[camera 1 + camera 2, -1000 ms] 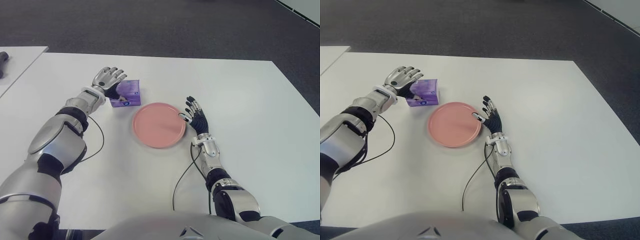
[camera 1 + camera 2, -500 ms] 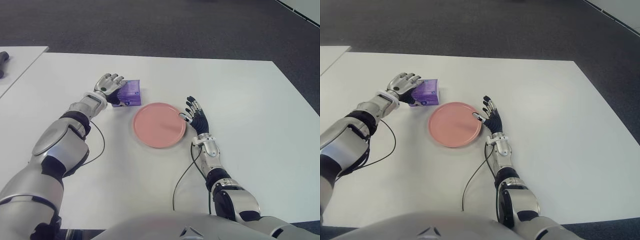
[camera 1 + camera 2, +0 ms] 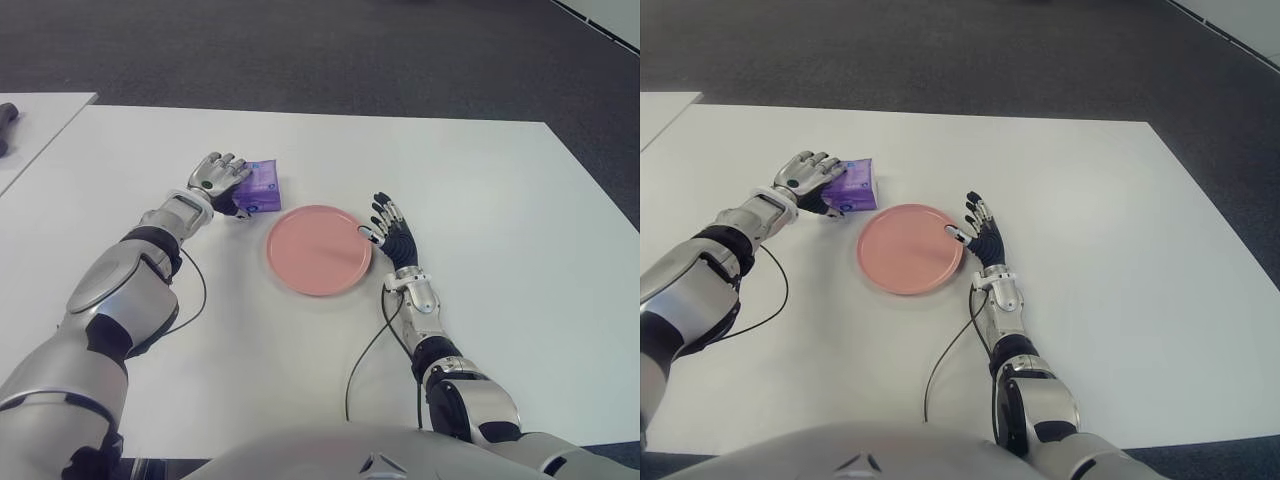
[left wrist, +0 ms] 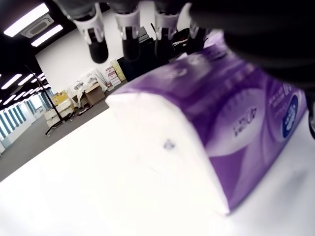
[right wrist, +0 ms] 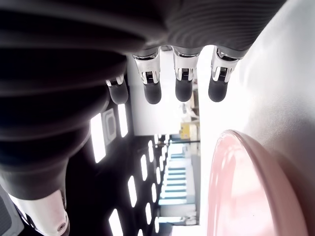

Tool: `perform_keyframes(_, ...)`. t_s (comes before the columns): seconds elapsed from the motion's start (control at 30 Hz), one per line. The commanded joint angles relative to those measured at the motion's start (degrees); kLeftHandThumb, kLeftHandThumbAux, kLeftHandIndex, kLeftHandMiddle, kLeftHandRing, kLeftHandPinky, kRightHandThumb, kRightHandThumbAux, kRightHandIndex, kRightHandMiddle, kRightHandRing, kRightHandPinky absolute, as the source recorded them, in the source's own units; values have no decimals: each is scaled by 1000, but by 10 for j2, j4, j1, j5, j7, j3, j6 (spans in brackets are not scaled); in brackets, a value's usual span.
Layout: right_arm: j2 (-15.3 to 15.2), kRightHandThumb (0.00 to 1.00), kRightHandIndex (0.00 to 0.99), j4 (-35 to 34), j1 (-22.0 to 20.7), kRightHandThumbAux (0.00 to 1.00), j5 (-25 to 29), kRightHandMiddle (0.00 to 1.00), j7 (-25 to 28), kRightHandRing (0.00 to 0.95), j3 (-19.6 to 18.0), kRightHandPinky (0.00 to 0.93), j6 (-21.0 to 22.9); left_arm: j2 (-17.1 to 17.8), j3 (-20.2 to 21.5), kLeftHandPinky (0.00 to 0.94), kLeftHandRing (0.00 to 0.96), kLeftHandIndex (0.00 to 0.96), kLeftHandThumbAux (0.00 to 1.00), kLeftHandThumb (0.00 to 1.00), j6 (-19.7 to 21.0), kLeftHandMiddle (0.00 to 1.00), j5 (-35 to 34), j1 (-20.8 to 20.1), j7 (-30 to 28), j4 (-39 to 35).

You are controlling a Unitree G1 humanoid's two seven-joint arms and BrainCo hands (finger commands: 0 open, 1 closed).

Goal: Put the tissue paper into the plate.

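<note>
The tissue paper is a purple pack lying on the white table, just left of and behind the pink plate. My left hand lies over the pack's left end. In the left wrist view its fingers stretch out over the top of the pack without closing on it. My right hand shows at the plate's right rim, fingers spread and holding nothing, with the plate's edge close beside them.
A thin black cable runs from the right wrist toward the table's near edge, and another loops beside the left forearm. A dark object lies on a separate table at far left. Dark carpet lies beyond the table.
My left hand has dropped lower onto the tissue pack and its fingers now reach over the pack. The right hand and plate have not moved.
</note>
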Motion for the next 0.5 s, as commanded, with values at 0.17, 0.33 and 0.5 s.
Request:
perform_keyframes(0.17,5,96,62,49,81,706,12,30,3,13,-8,55,10,-15,-2,0,0,0,348,59,0,0,-1,23,-16,9)
perform_keyframes(0.33,4,96,62,48,83,706,12,30,3,13,-8,55,9,-19,-1,0,0,0,362,64,-1,0,-2,24,-13,9)
perform_keyframes(0.5,5,96,62,47,84,706,12,30,3,13,-8,55,8,-23,-2,0,0,0,369,72,-1,0,-1,26,-9,9)
